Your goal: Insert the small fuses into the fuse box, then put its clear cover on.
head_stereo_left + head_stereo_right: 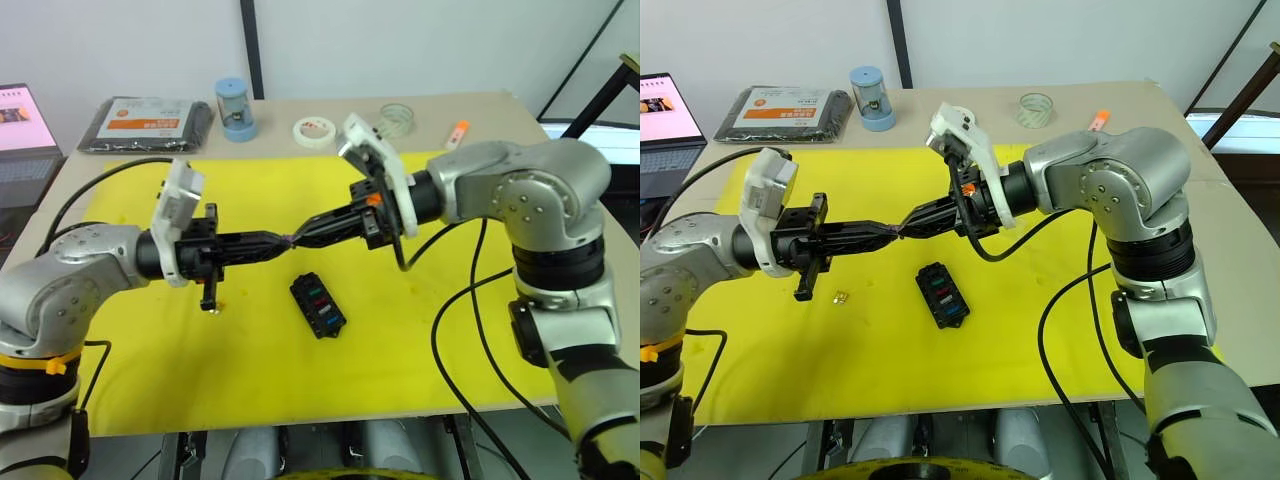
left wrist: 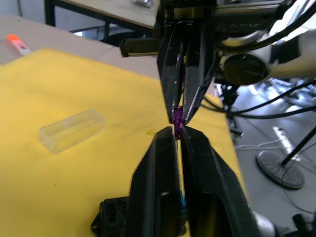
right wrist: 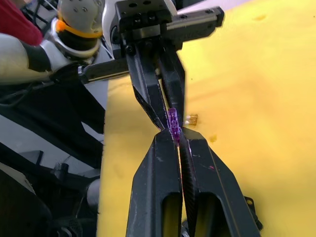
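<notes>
My left gripper (image 1: 282, 244) and right gripper (image 1: 298, 238) meet tip to tip above the yellow mat (image 1: 420, 330). A tiny purple fuse (image 2: 177, 116) is pinched between them, with both pairs of fingers shut on it. The same purple fuse (image 3: 173, 121) is seen up close in the right wrist view. The black fuse box (image 1: 318, 306) lies on the mat just below and in front of the tips, with red, teal and other fuses in its slots. A yellow fuse (image 1: 841, 297) lies loose on the mat under my left gripper. The clear cover (image 2: 72, 130) rests flat on the mat.
Along the back of the table are a black packet with an orange label (image 1: 148, 123), a blue cylinder (image 1: 235, 108), a white tape roll (image 1: 313, 131), a clear tape roll (image 1: 397, 117) and an orange marker (image 1: 458, 130). A laptop (image 1: 20, 130) sits at far left.
</notes>
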Controlling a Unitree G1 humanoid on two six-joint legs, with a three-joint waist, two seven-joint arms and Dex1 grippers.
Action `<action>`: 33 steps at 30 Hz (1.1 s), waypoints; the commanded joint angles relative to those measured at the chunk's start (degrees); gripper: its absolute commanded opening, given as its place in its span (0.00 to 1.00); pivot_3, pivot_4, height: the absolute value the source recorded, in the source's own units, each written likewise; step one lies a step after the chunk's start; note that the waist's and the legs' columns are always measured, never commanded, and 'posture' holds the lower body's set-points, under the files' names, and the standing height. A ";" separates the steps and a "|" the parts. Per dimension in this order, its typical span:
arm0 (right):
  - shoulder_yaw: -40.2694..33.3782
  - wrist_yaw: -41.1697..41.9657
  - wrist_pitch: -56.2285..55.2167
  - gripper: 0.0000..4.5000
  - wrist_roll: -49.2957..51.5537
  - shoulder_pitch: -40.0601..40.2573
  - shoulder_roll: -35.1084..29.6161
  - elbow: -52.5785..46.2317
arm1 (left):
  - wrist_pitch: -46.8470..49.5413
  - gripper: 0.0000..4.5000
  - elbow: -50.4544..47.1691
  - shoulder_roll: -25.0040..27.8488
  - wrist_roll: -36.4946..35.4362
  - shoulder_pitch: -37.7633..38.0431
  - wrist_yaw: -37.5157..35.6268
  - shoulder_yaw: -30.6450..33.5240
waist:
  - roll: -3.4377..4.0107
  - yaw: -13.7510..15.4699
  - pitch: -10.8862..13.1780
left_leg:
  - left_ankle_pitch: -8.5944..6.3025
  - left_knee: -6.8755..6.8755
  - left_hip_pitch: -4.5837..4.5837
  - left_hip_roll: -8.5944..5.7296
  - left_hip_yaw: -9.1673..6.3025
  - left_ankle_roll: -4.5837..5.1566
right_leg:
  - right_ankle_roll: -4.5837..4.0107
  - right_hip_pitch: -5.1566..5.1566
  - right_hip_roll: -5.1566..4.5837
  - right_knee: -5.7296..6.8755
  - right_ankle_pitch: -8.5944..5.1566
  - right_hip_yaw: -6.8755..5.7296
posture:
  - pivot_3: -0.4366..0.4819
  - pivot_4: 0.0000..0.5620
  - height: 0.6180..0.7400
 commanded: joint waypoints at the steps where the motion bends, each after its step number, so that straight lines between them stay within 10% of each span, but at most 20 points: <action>1: 4.53 4.32 -7.54 0.00 -3.37 0.34 -2.80 -3.55 | -2.03 0.30 -0.11 1.82 4.06 0.57 0.70 -1.46 | 0.00 -0.06 0.00 | -0.01 0.00 0.00 -0.02 0.00 0.01 | 0.00 0.00 0.01 -0.01 0.00 0.00 | 0.48 0.27 1.00; 10: 16.90 17.62 -44.29 0.00 -23.05 10.14 -4.45 4.20 | -11.89 0.99 -3.42 7.80 16.10 13.40 -4.87 -8.71 | 0.04 -0.10 0.04 | -0.01 -0.03 0.00 -0.01 0.07 0.02 | 0.00 -0.07 0.08 -0.09 -0.01 0.01 | 0.48 0.27 1.00; 33: 17.46 26.85 -58.69 0.00 -35.90 7.22 3.46 24.59 | -15.37 0.99 -4.05 3.92 21.00 16.69 -2.69 -10.89 | 0.05 -0.05 0.04 | -0.01 -0.01 0.04 0.04 0.05 0.02 | -0.01 -0.02 0.03 -0.04 -0.01 0.00 | 0.48 0.27 1.00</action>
